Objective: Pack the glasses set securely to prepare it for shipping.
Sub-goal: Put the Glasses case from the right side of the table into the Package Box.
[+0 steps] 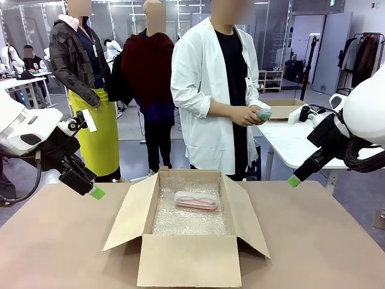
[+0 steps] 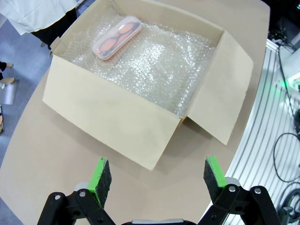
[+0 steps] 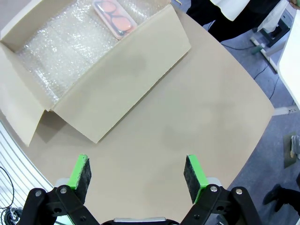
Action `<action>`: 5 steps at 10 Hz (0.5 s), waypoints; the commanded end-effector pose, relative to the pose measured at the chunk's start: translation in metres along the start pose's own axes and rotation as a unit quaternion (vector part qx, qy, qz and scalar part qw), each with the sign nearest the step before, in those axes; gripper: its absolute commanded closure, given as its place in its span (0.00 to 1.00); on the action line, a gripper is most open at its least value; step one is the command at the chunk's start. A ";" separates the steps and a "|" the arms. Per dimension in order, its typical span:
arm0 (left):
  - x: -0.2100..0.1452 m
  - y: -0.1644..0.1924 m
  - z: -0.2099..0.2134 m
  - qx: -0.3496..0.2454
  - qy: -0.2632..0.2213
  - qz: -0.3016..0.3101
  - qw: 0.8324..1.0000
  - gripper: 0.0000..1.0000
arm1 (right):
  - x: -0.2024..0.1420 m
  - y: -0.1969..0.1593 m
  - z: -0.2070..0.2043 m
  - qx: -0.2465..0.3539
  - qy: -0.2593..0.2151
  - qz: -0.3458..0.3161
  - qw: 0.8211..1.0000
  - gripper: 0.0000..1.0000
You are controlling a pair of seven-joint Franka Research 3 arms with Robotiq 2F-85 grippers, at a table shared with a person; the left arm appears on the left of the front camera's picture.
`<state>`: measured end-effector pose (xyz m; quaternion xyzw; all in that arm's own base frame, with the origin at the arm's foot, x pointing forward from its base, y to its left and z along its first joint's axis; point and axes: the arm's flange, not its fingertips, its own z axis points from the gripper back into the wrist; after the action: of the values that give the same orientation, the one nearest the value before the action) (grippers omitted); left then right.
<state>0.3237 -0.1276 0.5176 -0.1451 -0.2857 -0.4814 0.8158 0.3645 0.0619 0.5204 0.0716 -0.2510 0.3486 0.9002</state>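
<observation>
A pink see-through glasses case (image 1: 195, 200) (image 2: 117, 37) (image 3: 115, 16) lies on bubble wrap (image 1: 186, 226) at the far end of an open cardboard box (image 1: 186, 262) (image 2: 108, 117) (image 3: 126, 70) in the middle of the table. The person in a white coat across the table holds a mint-green case (image 1: 263, 112) in both hands at waist height. My left gripper (image 1: 90, 188) (image 2: 157, 176) hovers open and empty to the left of the box. Above the table to the box's right, my right gripper (image 1: 295, 179) (image 3: 137, 171) also stands open with nothing in it.
The box's four flaps spread outward over the brown table (image 1: 60, 241). Two more people stand behind on the left. A white table (image 1: 295, 141) stands behind on the right. Bare tabletop lies on both sides of the box.
</observation>
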 end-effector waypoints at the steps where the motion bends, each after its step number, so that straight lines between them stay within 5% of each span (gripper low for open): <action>1: 0.000 0.002 0.001 -0.005 -0.011 -0.005 1.000 0.00 | 0.002 -0.001 0.001 -0.003 -0.002 0.001 1.000 0.00; 5: 0.000 0.002 0.001 -0.005 -0.011 -0.005 1.000 0.00 | 0.002 -0.001 0.001 -0.003 -0.002 0.001 1.000 0.00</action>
<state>0.3237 -0.1276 0.5176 -0.1451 -0.2857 -0.4814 0.8158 0.3645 0.0618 0.5204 0.0716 -0.2510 0.3486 0.9002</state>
